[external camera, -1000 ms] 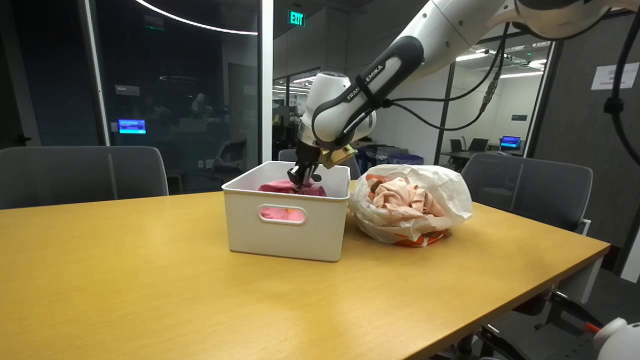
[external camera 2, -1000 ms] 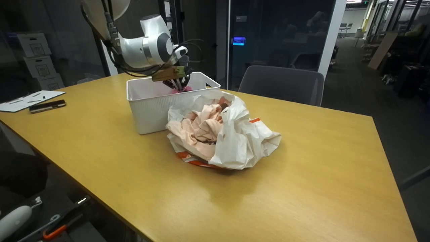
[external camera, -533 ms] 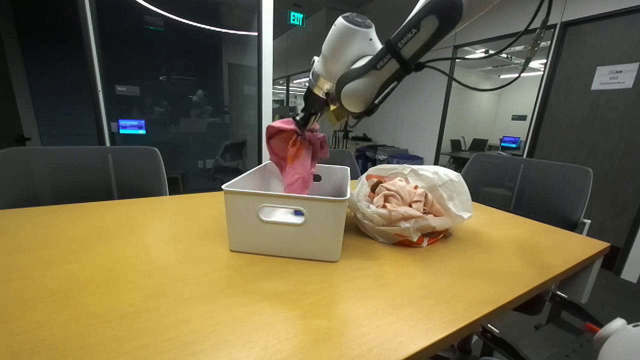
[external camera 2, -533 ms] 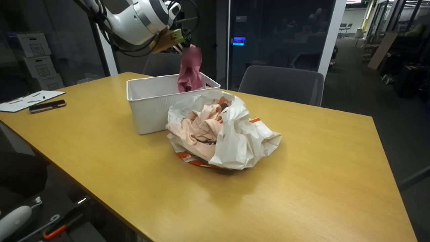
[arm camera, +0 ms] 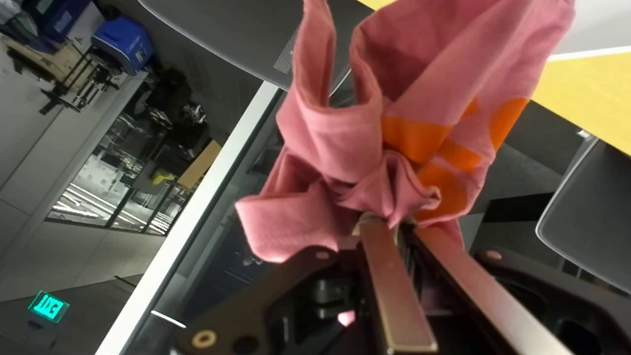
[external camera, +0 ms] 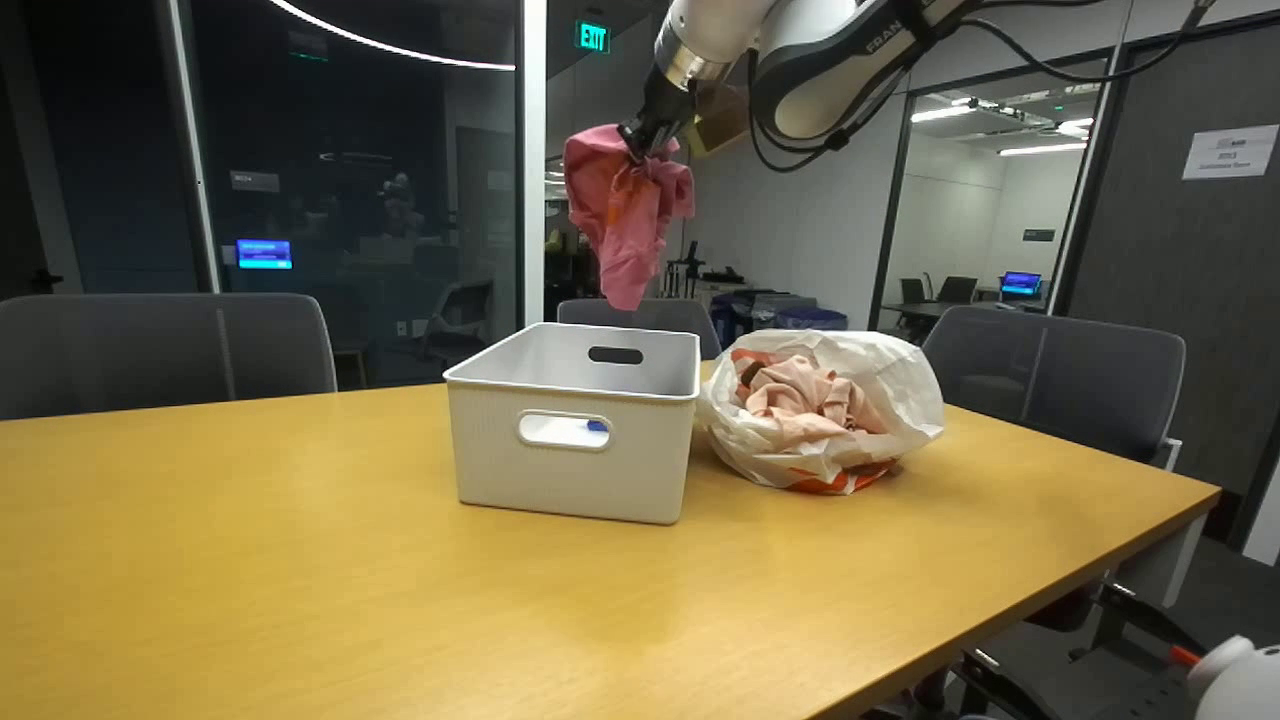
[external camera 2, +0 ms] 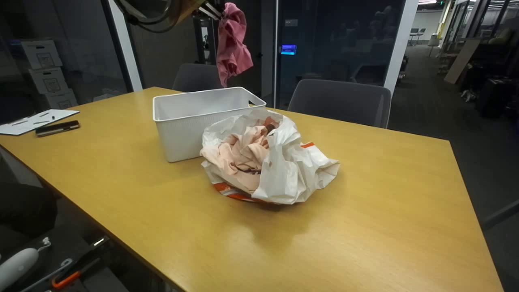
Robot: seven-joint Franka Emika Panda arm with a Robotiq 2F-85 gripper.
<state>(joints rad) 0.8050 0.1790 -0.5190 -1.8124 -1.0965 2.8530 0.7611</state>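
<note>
Over the desk point(external camera: 280, 545), higher than the white bin point(external camera: 568, 485), the gripper point(arm camera: 391, 223) clasps a pink cloth point(external camera: 630, 215) hanging free, its lift seemingly done and its release not yet, with a plastic bag point(external camera: 895, 378) just right of the bin in an exterior view.

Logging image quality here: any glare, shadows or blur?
In an exterior view, soft glare washes the table, with a shadow under the white bag; in the wrist view, the pink cloth looks fairly sharp, and the end effector shows bright sheen on its fingers.
</note>
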